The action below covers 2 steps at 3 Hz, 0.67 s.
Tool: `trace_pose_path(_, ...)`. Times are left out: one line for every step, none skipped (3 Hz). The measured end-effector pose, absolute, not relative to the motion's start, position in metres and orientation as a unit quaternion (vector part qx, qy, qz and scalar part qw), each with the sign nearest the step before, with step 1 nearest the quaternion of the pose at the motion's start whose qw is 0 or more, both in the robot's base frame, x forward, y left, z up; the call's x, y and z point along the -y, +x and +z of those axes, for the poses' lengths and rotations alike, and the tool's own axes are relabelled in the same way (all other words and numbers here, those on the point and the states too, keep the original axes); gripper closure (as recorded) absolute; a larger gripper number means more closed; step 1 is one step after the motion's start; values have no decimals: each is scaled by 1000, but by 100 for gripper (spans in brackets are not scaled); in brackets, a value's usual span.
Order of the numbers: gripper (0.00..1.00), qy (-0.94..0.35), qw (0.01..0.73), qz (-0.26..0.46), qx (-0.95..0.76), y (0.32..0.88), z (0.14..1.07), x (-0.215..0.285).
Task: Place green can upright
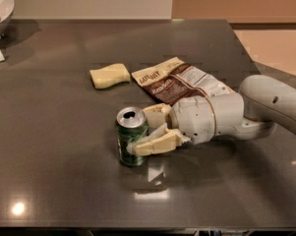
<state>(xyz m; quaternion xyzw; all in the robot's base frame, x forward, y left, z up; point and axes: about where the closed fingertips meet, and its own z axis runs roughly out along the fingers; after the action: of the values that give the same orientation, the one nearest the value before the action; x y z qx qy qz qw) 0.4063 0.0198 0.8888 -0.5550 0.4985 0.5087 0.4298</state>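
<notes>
The green can [125, 140] stands upright on the dark table [54, 146], near the middle of its front part. It is a small dark-green drink can with pale markings on its side. Its silver top faces up with the opening showing. The gripper [142, 131] reaches in from the right and is just beside it, its fingers opening.

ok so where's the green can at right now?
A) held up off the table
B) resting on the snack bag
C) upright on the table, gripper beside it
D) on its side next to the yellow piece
C: the green can stands upright on the table, silver top facing up, with the gripper reaching in from the right just beside it.
</notes>
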Motion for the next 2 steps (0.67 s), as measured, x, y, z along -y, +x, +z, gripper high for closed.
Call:
trace_pose_path(58, -554, 428, 510, -500, 405, 885, -21)
trace_pose_path(36, -552, 427, 512, -502, 405, 882, -22)
